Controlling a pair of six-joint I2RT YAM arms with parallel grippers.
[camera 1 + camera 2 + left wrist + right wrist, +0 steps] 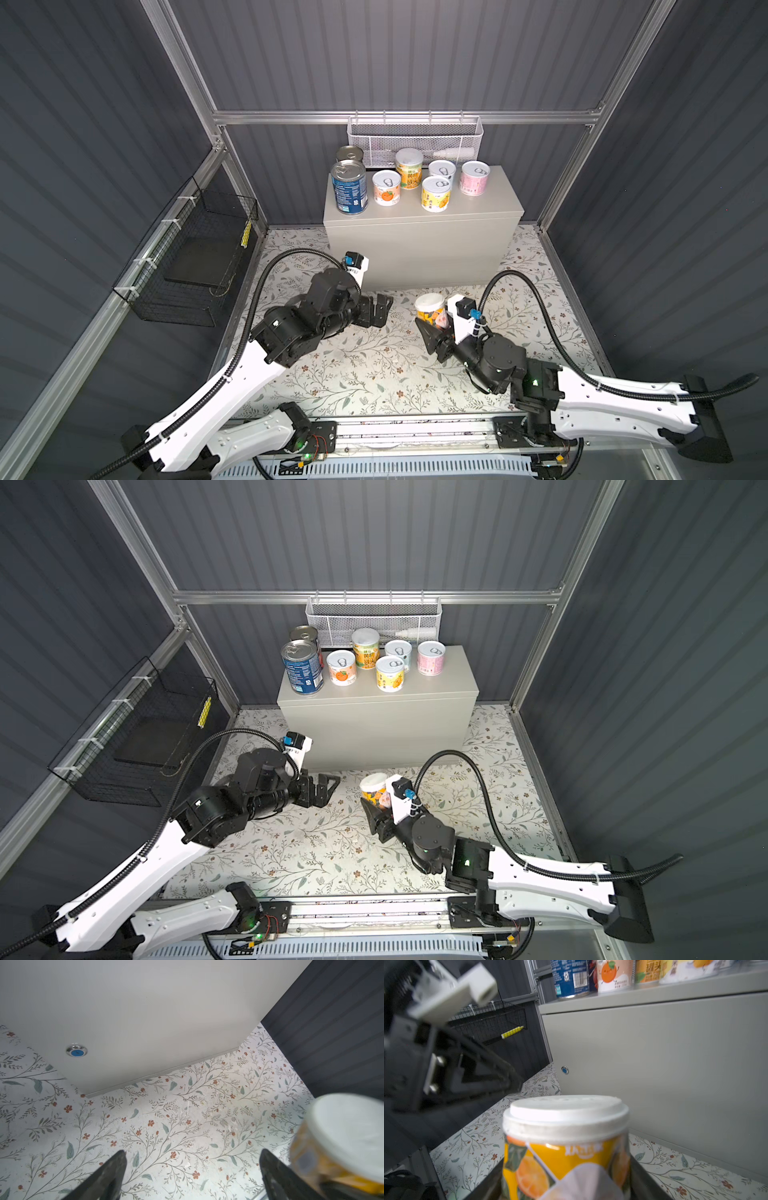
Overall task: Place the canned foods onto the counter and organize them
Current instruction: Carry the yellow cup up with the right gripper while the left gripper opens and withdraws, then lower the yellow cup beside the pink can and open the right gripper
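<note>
Orange-yellow small tin can w/ white lid (564, 1147) is clamped betw. our right gripper (434, 322) fingers (646, 1180). Our left gripper (379, 309) fingers (110, 1178) stand wide apart, empty. We see seven other cans (436, 193) on the beige-grey metal cabinet surface (490, 199), beyond both finger pairs.

**Seven cans stand on the counter; the eighth is in front of it, in my right gripper.**
I see the beige-grey counter (415, 253) with seven cans upright on its flat top, gathered toward its back and left end. At that end are two larger silver-lidded cans, the front blue can (349, 189) and the rear can with red on its label behind it. The white-lidded small ones follow. The orange-fruit can (386, 189) sits just beside the front blue can, and the taller yellow-green can (409, 169) stands further back. The yellow can (436, 194) is nearest the counter's front edge, the pale can (442, 169) behind it, and the pink can (475, 178) furthest right. The eighth can (430, 306), white-lidded with an orange-yellow label, stands upright before the counter's front face. It is below the counter's top, clamped in the right gripper (435, 322).
</note>
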